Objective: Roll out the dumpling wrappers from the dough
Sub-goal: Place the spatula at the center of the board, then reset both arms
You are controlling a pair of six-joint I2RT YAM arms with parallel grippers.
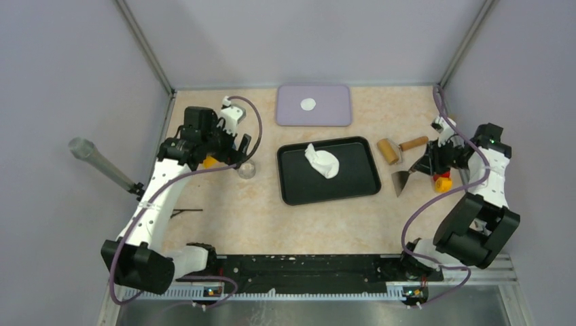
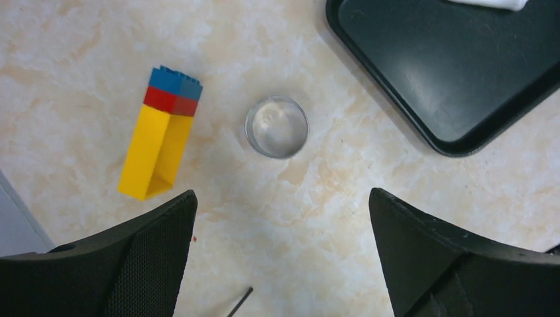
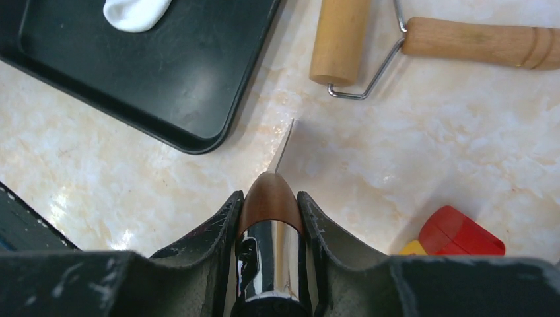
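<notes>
The dough [image 1: 322, 161], a folded white lump, lies on the black tray [image 1: 353, 183]; its edge shows in the right wrist view [image 3: 135, 12] and at the top of the left wrist view [image 2: 492, 3]. One small round wrapper [image 1: 308, 104] lies on the purple board [image 1: 333, 112]. My right gripper [image 1: 432, 163] [image 3: 269, 198] is shut on the brown handle of a metal scraper [image 3: 267, 198], whose blade [image 1: 401, 182] is held above the table right of the tray. My left gripper [image 1: 234, 153] [image 2: 282, 218] is open and empty above the table, left of the tray.
A wooden rolling pin [image 1: 401, 147] [image 3: 340, 39] lies right of the tray, beyond the scraper. A small clear glass dish [image 1: 246, 170] [image 2: 277, 127] and a yellow, red and blue block [image 2: 160, 142] sit under my left gripper. A red and yellow block [image 3: 462, 231] is by my right gripper.
</notes>
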